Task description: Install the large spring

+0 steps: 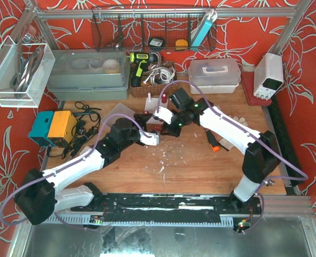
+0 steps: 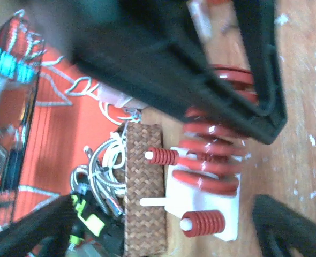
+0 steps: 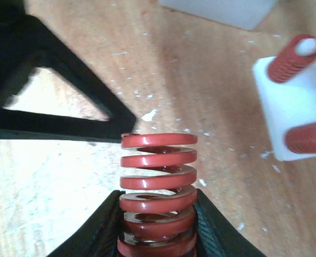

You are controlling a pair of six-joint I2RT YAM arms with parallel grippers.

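Nearest me the left gripper [image 1: 153,139] hangs with its fingers spread wide and empty, and just beyond it the right gripper [image 3: 158,227] is clamped tight on the large spring [image 3: 158,176], near the white block [image 3: 297,107] on the wooden table [image 3: 201,64].

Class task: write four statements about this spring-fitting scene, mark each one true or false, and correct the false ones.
1. The right end effector grips the large red spring. True.
2. The left end effector is clamped on the large red spring. False: its fingers stand wide apart and hold nothing.
3. The white block carries two smaller red springs on pegs. True.
4. The white block sits inside the wicker basket. False: it stands on the wooden table, beside the basket.
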